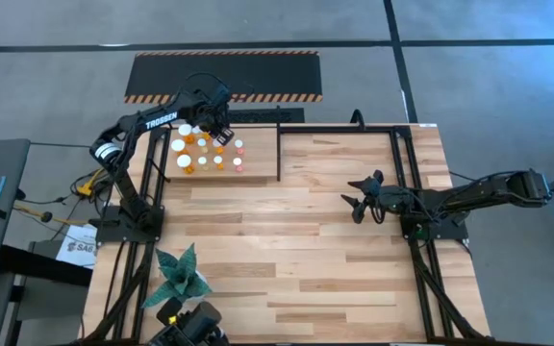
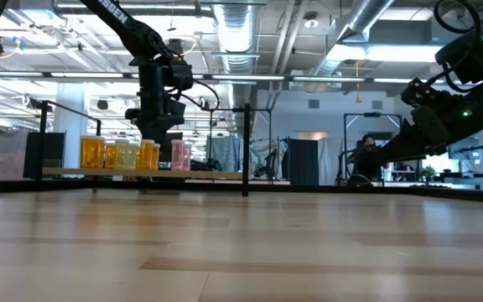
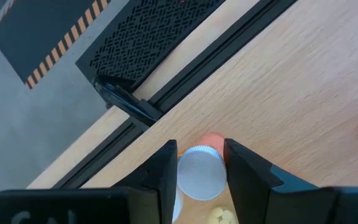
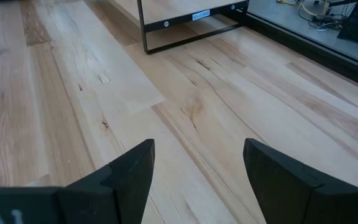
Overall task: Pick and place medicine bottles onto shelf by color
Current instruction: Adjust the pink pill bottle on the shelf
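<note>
White-capped orange and pink medicine bottles [image 1: 205, 152] stand upright — clustered on the wooden shelf [image 1: 258, 154].

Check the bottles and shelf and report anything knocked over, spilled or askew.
Nothing stands out. The bottles stand upright in a cluster on the shelf, none tipped or spilled. The left gripper is shut on one white-capped bottle; the right gripper hangs open above bare table.
</note>
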`<state>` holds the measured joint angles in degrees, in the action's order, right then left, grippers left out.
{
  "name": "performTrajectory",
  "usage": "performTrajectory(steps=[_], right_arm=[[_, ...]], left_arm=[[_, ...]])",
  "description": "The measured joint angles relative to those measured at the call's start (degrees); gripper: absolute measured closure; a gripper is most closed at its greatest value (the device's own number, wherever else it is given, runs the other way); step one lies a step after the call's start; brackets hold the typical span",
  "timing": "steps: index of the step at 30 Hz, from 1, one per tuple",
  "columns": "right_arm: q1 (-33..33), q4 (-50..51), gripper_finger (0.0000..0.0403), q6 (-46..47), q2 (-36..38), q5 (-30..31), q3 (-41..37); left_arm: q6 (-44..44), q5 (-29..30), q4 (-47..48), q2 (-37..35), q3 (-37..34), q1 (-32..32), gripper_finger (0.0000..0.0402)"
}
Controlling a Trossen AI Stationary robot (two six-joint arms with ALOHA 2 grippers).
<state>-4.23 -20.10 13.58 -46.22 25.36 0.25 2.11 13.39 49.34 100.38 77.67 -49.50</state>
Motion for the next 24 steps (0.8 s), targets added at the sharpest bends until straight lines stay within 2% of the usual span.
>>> performTrajectory(steps=[7,13,24], right_arm=[[0.0,0.0,0.0132,0.0,0.0,0.0,0.0],[0.0,0.0,0.0132,0.0,0.0,0.0,0.0],[0.0,0.0,0.0132,0.0,0.0,0.0,0.0]], left_arm=[[-2.3,0.4,-0.3,0.0,0.5,1.6,0.0298],[-4.2,3.7,-0.4,0.0,2.1,5.0,0.0298],[-4.7,3.4,-4.0,0.0,2.2,8.8,0.0298]])
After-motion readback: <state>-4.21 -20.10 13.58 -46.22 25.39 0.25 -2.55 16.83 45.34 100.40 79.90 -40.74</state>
